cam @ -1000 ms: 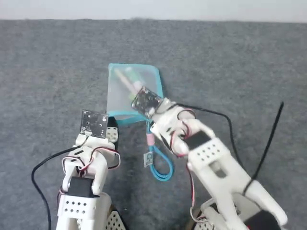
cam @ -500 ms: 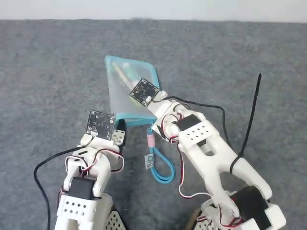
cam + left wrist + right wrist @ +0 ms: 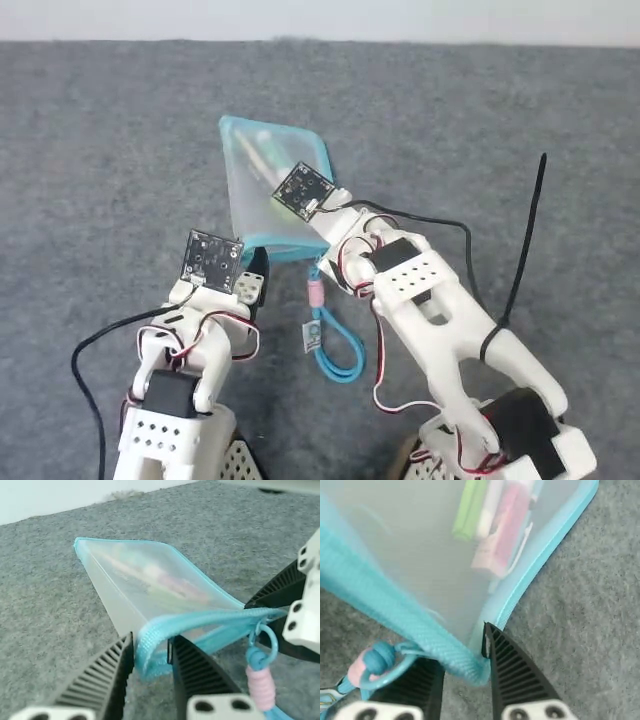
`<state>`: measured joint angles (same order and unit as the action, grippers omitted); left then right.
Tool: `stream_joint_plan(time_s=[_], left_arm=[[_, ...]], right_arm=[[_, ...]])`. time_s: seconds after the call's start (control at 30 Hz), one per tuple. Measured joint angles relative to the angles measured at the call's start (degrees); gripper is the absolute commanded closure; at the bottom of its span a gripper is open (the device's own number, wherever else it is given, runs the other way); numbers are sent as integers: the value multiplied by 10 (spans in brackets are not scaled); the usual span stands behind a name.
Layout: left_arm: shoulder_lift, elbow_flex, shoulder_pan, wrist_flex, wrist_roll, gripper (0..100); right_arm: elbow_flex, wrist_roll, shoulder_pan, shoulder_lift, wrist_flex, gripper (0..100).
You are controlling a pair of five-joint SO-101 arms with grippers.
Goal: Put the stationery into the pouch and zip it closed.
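Teal-edged pouch [image 3: 255, 195] | left gripper [image 3: 150, 652] part open around zipper-edge end | right gripper [image 3: 462, 667] clamps other end

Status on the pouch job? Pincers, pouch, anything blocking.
Left pincer part open around one end of pouch's zip edge. Right pincer shut on other end, by the pull. Stationery inside. Cord loop trails on the mat between arms.

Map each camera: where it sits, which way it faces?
High: fixed above the table, looking down at the pouch; both arms show.
Left wrist: on the left arm, facing along the left gripper at the pouch's zip end.
Right wrist: on the right arm, facing past the right gripper at the pouch's corner.
Shared: both wrist views catch the pink pull.
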<state>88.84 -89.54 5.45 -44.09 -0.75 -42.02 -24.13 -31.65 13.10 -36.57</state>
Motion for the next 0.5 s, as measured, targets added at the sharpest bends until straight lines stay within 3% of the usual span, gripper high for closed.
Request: stream_joint_plan(time_s=[0.5], left_arm=[[4,1,29,0,0,892]], right_arm=[[-1,0,5,-1,-1,993]])
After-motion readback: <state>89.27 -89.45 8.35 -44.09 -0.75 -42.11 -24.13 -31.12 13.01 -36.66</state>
